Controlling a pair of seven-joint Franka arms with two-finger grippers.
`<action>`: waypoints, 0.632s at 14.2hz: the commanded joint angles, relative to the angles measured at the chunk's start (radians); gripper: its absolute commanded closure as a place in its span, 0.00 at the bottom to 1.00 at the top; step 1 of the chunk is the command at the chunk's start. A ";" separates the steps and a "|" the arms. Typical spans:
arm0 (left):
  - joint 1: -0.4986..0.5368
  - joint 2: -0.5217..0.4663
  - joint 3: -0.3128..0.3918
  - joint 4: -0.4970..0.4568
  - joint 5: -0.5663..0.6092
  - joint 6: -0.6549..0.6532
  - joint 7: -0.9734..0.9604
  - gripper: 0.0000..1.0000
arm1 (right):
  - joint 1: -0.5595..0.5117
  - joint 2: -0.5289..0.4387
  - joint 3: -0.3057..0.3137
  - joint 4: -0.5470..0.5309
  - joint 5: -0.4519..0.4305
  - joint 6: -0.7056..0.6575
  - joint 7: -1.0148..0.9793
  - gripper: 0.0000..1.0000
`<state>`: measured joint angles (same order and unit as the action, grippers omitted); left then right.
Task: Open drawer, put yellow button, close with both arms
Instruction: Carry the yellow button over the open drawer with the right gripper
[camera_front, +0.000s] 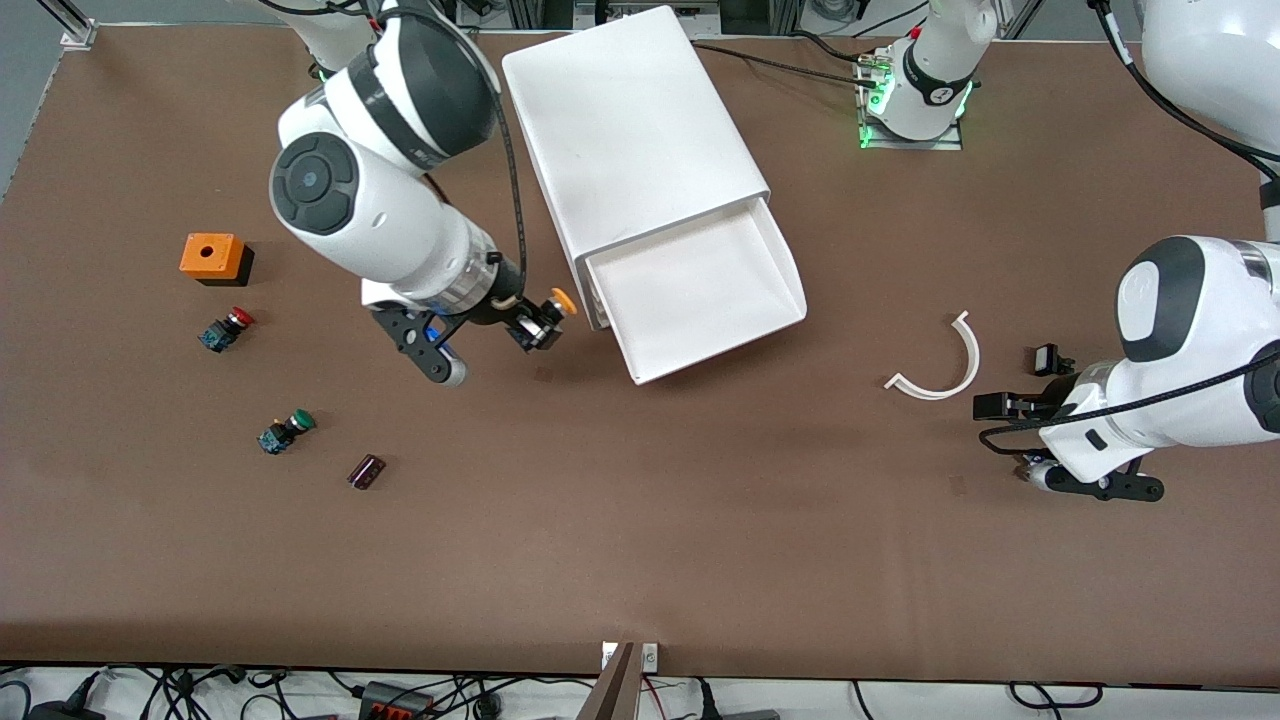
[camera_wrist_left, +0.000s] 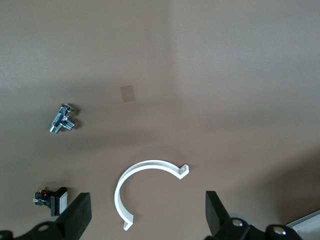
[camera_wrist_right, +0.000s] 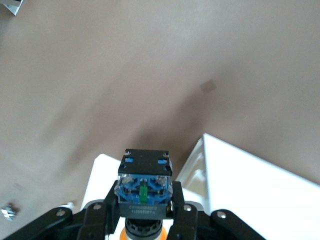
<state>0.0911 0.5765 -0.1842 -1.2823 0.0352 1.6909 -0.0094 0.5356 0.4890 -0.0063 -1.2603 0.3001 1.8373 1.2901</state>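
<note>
The white cabinet (camera_front: 635, 130) stands at the robots' edge of the table, its top drawer (camera_front: 780, 260) pulled out toward the front camera with nothing in it. My right gripper (camera_front: 538, 328) is shut on the yellow button (camera_front: 555, 308). It hangs over the table just beside the open drawer, toward the right arm's end. In the right wrist view the button's blue and black body (camera_wrist_right: 145, 187) sits clamped in the right gripper (camera_wrist_right: 145, 212), orange cap pointing down. My left gripper (camera_front: 1022, 385) waits open over the table at the left arm's end; the left wrist view shows the gripper (camera_wrist_left: 148, 212) holding nothing.
A white C-shaped clip (camera_front: 945, 365) (camera_wrist_left: 145, 185) lies under the left gripper, with a small metal fitting (camera_wrist_left: 62, 120) and a black part (camera_wrist_left: 50, 197) close by. An orange box (camera_front: 212, 257), red button (camera_front: 226, 328), green button (camera_front: 286, 431) and dark block (camera_front: 366, 471) lie at the right arm's end.
</note>
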 joint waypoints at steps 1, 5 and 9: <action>-0.005 0.006 -0.006 0.024 0.025 -0.004 -0.023 0.00 | 0.047 0.029 -0.004 0.038 0.019 0.023 0.174 1.00; -0.004 0.006 -0.006 0.024 0.025 -0.004 -0.023 0.00 | 0.108 0.066 -0.006 0.052 0.016 0.077 0.351 1.00; -0.002 0.006 -0.006 0.021 0.025 -0.004 -0.023 0.00 | 0.165 0.118 -0.014 0.101 0.008 0.128 0.483 1.00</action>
<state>0.0903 0.5766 -0.1847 -1.2815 0.0352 1.6914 -0.0162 0.6770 0.5629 -0.0057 -1.2289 0.3043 1.9626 1.7047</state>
